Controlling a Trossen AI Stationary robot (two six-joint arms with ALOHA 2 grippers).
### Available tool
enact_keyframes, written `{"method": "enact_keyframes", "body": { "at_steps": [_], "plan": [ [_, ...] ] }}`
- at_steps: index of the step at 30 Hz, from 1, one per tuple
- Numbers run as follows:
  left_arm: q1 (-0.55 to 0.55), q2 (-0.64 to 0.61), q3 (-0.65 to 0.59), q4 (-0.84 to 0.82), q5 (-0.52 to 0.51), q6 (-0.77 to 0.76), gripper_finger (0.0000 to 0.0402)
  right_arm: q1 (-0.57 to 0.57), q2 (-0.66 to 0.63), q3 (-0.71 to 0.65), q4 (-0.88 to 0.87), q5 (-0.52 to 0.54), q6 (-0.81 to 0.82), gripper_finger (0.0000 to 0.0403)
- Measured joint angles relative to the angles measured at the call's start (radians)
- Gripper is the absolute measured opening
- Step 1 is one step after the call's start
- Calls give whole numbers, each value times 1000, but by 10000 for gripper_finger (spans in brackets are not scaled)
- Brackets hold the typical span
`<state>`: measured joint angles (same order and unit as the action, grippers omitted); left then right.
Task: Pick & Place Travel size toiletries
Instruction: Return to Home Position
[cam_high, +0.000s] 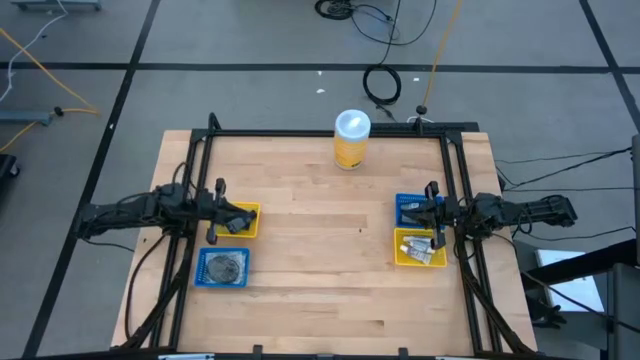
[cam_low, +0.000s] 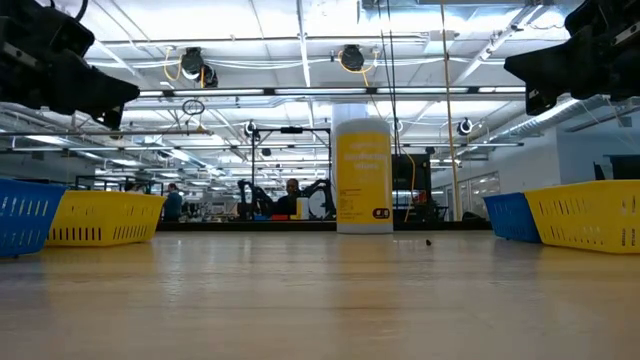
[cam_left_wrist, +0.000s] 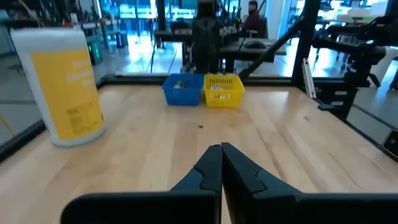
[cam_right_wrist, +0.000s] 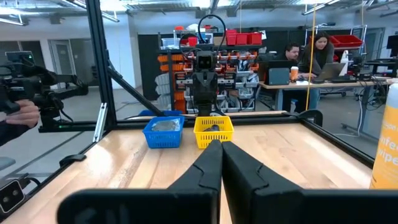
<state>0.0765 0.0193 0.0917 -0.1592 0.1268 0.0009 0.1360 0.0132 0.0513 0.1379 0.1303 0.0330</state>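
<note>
The toiletries lie in four small trays. Dark-grey discs (cam_high: 222, 266) fill the left blue tray (cam_high: 204, 280). A dark item (cam_high: 238, 226) lies in the left yellow tray (cam_high: 252, 210). Whitish tubes (cam_high: 420, 248) lie in the right yellow tray (cam_high: 400, 260), beside the right blue tray (cam_high: 403, 200). My left gripper (cam_high: 250, 216) hovers shut over the left yellow tray, fingers (cam_left_wrist: 221, 163) level, pointing toward the table's right. My right gripper (cam_high: 418, 210) hovers shut over the right trays, fingers (cam_right_wrist: 221, 158) pointing left.
A tall yellow canister with a white lid (cam_high: 351, 138) stands upright near the middle of the far edge. A black frame (cam_high: 330, 132) runs along the table's far and side edges. Bare wood (cam_high: 325, 250) lies between the tray pairs. People sit at desks beyond the table (cam_right_wrist: 305, 53).
</note>
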Motion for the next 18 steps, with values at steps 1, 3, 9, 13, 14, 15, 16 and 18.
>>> {"method": "enact_keyframes", "body": {
  "at_steps": [1, 3, 9, 13, 14, 15, 16, 18],
  "plan": [
    [0, -18, 0, -11, 0, 8, 2, 0, 0, 0, 0, 0, 0, 2],
    [-2, -13, 0, -11, -7, 24, 1, 0, 0, 0, 0, 0, 0, 2],
    [-36, -12, -61, 139, -107, 94, 1, 0, 1, -1, 8, 0, 0, 3],
    [-52, -3, -74, 171, -112, 132, 8, 0, 2, -1, 11, 0, 0, 2],
    [-53, 1, -75, 173, -113, 123, 11, 0, 2, -1, 11, 0, 0, 2],
    [-54, 4, -75, 173, -113, 109, 14, 0, 2, -1, 10, 0, 0, 3],
    [-54, 5, -75, 175, -113, 94, 17, 0, 2, -1, 7, 0, 0, 4],
    [-54, 8, -75, 174, -110, 75, 20, 0, 2, -1, 8, 0, 0, 4]
  ]
}}
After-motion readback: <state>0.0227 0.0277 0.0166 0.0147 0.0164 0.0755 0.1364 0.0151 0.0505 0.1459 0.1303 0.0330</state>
